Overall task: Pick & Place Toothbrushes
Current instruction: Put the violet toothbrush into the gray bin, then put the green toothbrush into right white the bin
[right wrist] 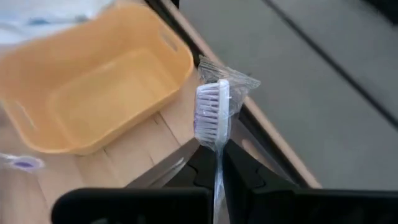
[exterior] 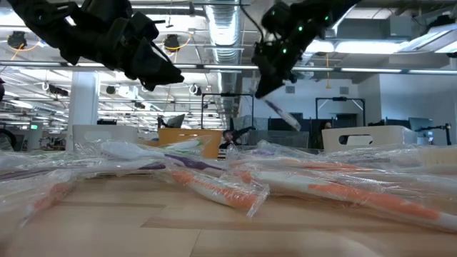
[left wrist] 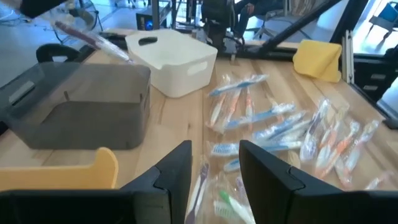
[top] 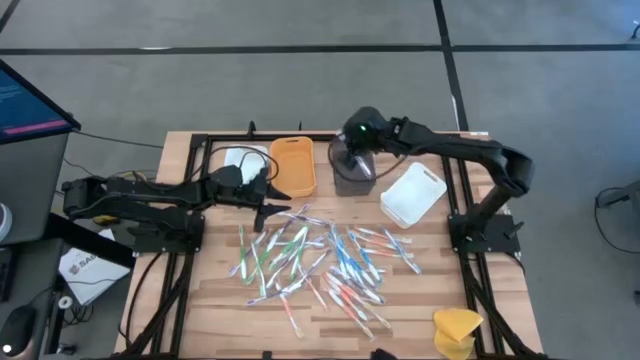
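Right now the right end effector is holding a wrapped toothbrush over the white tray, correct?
Not quite. The right end effector does grip a wrapped toothbrush, but over the dark grey tray, not the white tray; the high view shows it.

Toothbrushes (top: 310, 262) scattered before three trays (top: 348, 172) on table (top: 200, 300)

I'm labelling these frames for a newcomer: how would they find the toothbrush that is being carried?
Find the orange tray at the table's far edge; the right pincer hangs beside it, over the grey tray. The wrapped toothbrush clamped there is alone off the table.
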Available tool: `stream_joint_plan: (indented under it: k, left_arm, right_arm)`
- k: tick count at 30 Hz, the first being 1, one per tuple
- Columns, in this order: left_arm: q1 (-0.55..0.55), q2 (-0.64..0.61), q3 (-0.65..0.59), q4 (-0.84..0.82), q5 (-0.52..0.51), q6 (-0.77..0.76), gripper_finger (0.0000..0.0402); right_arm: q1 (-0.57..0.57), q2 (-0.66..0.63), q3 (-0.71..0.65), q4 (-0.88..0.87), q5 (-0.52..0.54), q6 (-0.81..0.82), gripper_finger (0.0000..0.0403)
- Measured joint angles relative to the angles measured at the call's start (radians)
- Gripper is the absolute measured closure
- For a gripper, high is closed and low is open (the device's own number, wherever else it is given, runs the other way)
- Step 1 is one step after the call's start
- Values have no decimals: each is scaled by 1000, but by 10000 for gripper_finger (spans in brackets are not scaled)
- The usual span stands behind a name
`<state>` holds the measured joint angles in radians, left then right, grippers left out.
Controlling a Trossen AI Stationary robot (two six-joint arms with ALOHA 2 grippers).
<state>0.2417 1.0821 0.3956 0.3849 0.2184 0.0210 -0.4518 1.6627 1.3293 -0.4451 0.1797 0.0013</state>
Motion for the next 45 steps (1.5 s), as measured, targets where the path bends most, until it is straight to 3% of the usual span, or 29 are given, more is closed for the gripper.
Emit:
stream_joint_plan:
  k: [17, 26, 36, 45]
  left_arm:
    - [0, 0, -14, 9, 0, 0, 275]
    - [0, 0, -14, 26, 0, 0, 275]
    - [0, 0, -14, 28, 0, 1, 275]
    - [0, -6, -14, 16, 5, -1, 275]
  right_arm:
    - [-30, 159, 22, -79, -89, 93, 396]
    - [-36, 158, 22, -94, -104, 105, 344]
    - [-35, 152, 22, -94, -103, 123, 335]
    - [-15, 150, 242, -344, -103, 96, 334]
